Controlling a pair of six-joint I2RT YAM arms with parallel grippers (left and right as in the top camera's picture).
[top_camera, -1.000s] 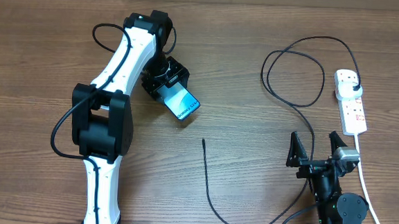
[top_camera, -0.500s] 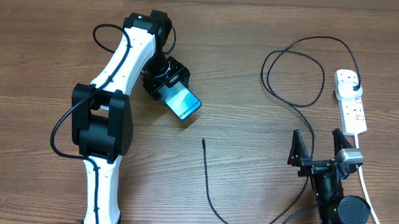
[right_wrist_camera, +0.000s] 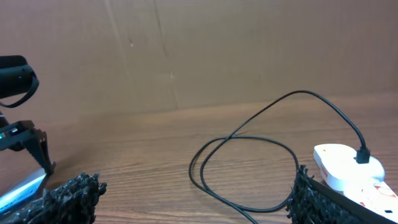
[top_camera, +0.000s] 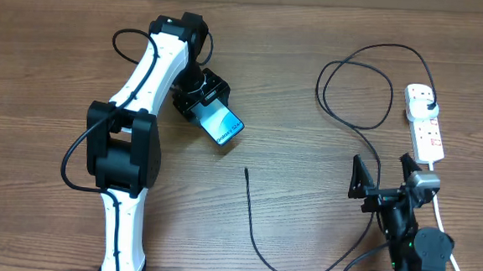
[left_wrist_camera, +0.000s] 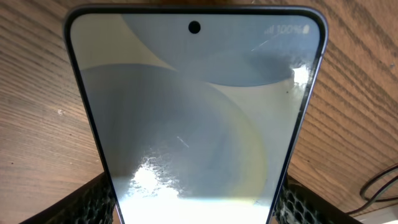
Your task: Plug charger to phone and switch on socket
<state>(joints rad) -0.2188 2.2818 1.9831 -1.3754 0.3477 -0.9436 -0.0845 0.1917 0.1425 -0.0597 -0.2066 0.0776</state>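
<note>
The phone (top_camera: 221,124), with a lit cyan-blue screen, is held tilted in my left gripper (top_camera: 200,101) above the table's left middle. In the left wrist view the phone (left_wrist_camera: 193,112) fills the frame between my two fingers (left_wrist_camera: 93,202). The charger's black cable (top_camera: 353,92) loops across the right side, its plug (top_camera: 429,105) in the white socket strip (top_camera: 424,123), and its connector tip (top_camera: 246,170) lies loose on the wood. My right gripper (top_camera: 384,174) is open and empty, near the front right, just left of the strip. The right wrist view shows the cable loop (right_wrist_camera: 249,158) and strip (right_wrist_camera: 348,168).
The strip's thick white cord (top_camera: 442,219) runs down the right edge past my right arm. A cardboard wall (right_wrist_camera: 199,50) stands behind the table's far edge. Bare wood (top_camera: 307,156) lies between the phone and the cable loop.
My right gripper has risen slightly. The left arm and phone have not moved.
</note>
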